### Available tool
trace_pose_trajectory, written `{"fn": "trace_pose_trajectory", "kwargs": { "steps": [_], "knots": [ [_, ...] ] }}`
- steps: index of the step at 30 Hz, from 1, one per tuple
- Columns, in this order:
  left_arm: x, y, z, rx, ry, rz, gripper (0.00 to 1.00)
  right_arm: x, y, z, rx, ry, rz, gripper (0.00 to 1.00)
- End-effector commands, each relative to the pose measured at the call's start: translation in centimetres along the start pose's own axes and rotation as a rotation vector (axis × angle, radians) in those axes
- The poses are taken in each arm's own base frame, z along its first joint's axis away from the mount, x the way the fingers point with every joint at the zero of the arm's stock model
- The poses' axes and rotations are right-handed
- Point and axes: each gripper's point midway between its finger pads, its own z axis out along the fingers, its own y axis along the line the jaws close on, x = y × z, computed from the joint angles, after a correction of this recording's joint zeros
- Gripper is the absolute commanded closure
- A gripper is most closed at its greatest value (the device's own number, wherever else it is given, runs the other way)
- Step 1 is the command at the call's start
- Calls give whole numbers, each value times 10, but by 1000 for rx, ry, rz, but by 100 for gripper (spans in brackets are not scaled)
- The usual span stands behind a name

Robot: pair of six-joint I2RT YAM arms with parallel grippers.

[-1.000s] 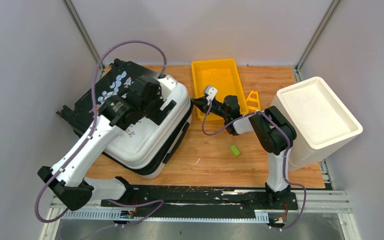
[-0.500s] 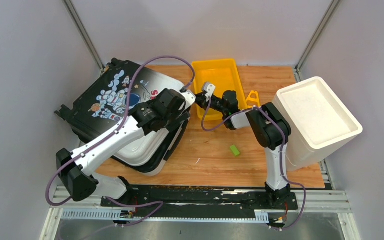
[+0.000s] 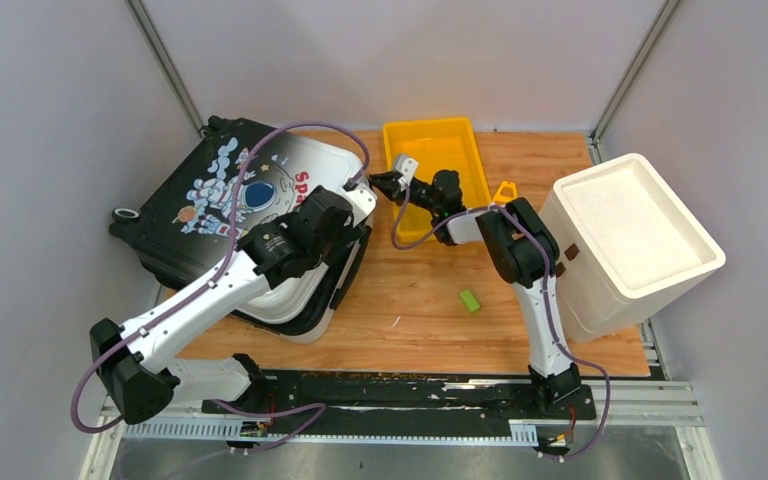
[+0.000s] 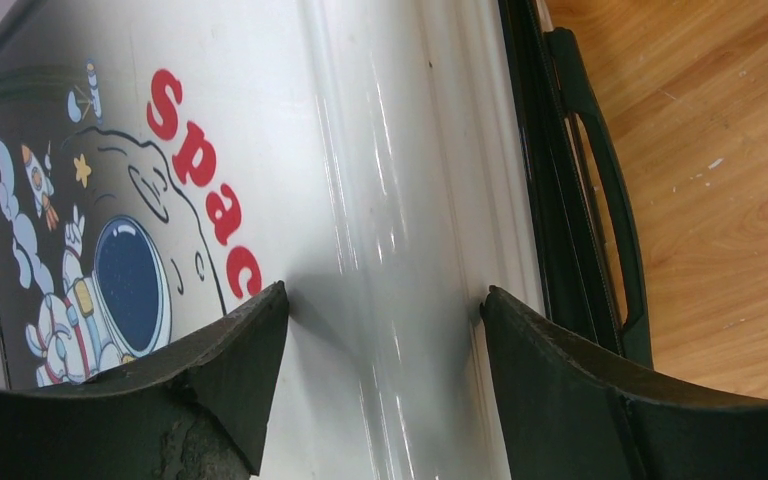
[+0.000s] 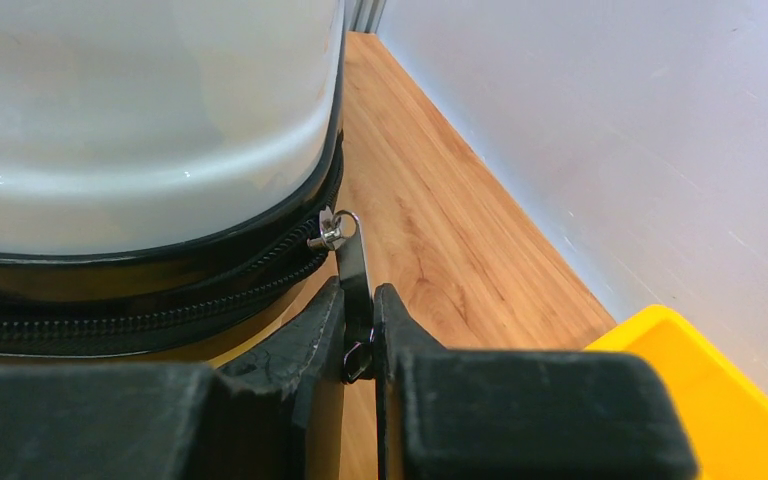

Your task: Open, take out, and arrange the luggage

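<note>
A light wooden table fills the floor of a grey-walled cell. The luggage, a small hard-shell suitcase fading from white to black, lies flat on the table's left side. Its cartoon astronaut and red "Space" lettering face up, and its black side handle faces the middle of the table. At the right edge stands a white foam box, tilted. A yellow plastic tray sits at the back centre, just beside the suitcase's far right corner.

The left gripper is over the white end of the luggage. In the left wrist view, the left gripper has its black jaws spread wide, with only the shell's surface between them. The right gripper reaches across the front of the tray to the suitcase's corner. In the right wrist view, the right gripper is clenched on the flat metal zipper pull, just off the rounded corner of the luggage.

A small yellow triangular frame stands by the tray. A small green block lies alone on the bare wood.
</note>
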Motion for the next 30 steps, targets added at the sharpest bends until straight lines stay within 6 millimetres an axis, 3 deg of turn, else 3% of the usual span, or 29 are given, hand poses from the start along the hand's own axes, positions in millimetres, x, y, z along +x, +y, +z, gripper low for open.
{"fn": "trace_pose_trajectory", "kwargs": {
  "steps": [1, 4, 11, 14, 22, 27, 30],
  "knots": [
    [56, -11, -5, 41, 161, 40, 24, -115, -79, 15, 247, -294, -234, 100],
    [57, -10, -7, 41, 143, 23, 26, -112, -84, 20, 254, -291, -243, 100],
    [56, -9, -7, 41, 133, 18, 27, -102, -74, 26, 221, -277, -228, 99],
    [50, -7, -9, 44, 124, 13, 25, -115, -73, 19, 214, -275, -191, 80],
    [-3, 21, -31, 14, 41, -31, 14, -152, -90, -13, 296, -197, -71, 57],
    [-15, 38, -43, -40, 74, -91, 4, -154, -75, -28, 325, -117, 319, 56],
    [-14, 49, -48, -71, 64, -202, 1, -155, -44, -34, 263, -48, 398, 50]
  ]
}}
